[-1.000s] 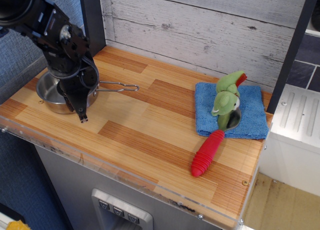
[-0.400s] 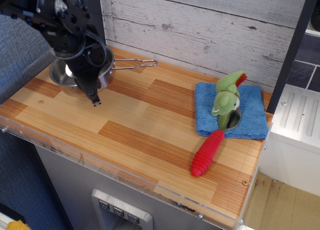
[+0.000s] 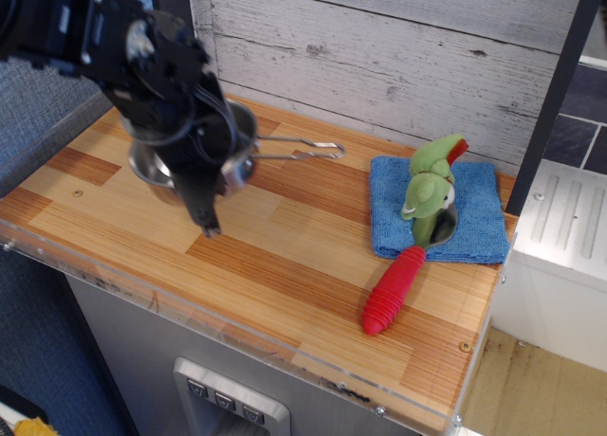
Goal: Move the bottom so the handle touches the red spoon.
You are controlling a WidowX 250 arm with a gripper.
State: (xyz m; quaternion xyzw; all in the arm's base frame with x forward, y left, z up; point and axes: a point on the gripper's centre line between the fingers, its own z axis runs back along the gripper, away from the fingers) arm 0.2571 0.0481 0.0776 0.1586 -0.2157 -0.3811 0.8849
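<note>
The small steel pan (image 3: 244, 152) is held in my gripper (image 3: 211, 185), a little above the wooden counter's left half. The gripper is shut on the pan's rim, and one black finger (image 3: 205, 213) points down in front of the pan. The black arm hides much of the pan's bowl. The wire loop handle (image 3: 305, 152) sticks out to the right, toward the blue cloth, well apart from the red spoon (image 3: 391, 290). The spoon lies at the right front, its ribbed red handle on the wood and its metal bowl (image 3: 442, 227) on the cloth's edge under the green toy.
A blue cloth (image 3: 479, 213) lies at the right back with a green plush toy (image 3: 432, 185) standing on it. A grey plank wall runs behind the wooden counter (image 3: 285, 256). A clear plastic lip edges the counter front. A white appliance (image 3: 560, 237) stands to the right.
My gripper has carried the pan from the counter's far left, up and to the right, toward the middle. The wire handle now reaches closer to the blue cloth. Spoon, cloth and toy have not moved.
</note>
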